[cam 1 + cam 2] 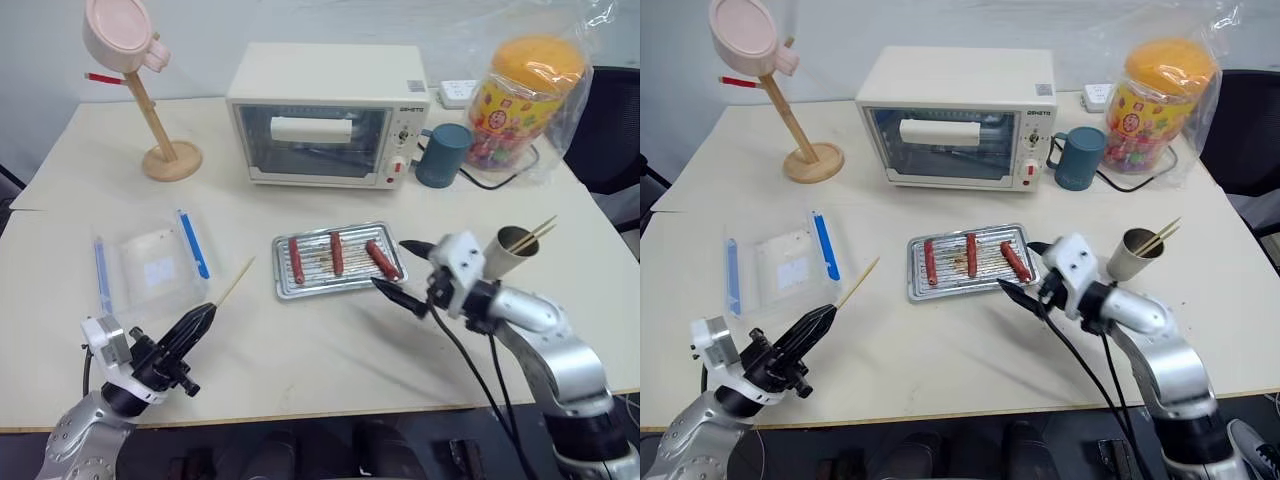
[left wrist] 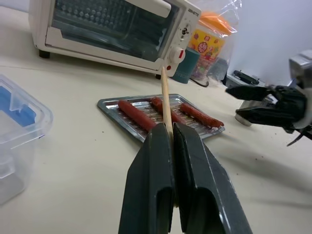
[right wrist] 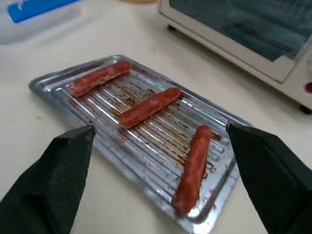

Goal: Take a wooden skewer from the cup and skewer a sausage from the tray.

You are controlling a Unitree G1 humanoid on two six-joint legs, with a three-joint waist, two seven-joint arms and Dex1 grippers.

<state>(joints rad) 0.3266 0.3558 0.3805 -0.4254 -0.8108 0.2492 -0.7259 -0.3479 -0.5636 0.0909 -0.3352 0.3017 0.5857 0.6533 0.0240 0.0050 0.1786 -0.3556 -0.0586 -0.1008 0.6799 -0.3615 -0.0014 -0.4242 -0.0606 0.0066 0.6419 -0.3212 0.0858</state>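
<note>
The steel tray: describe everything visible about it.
The tray is a small, shiny rectangular steel piece with a ridged bottom and rolled rim, lying flat on the table in front of the toaster oven. Brownish grease marks streak its ridges. Three sausages lie apart in it. The open right gripper hovers at its right end, touching nothing.

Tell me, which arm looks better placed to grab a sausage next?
Probably the right: its open gripper hangs at the tray's edge, beside the nearest sausage. The left gripper is shut on the skewer, farther off.
</note>
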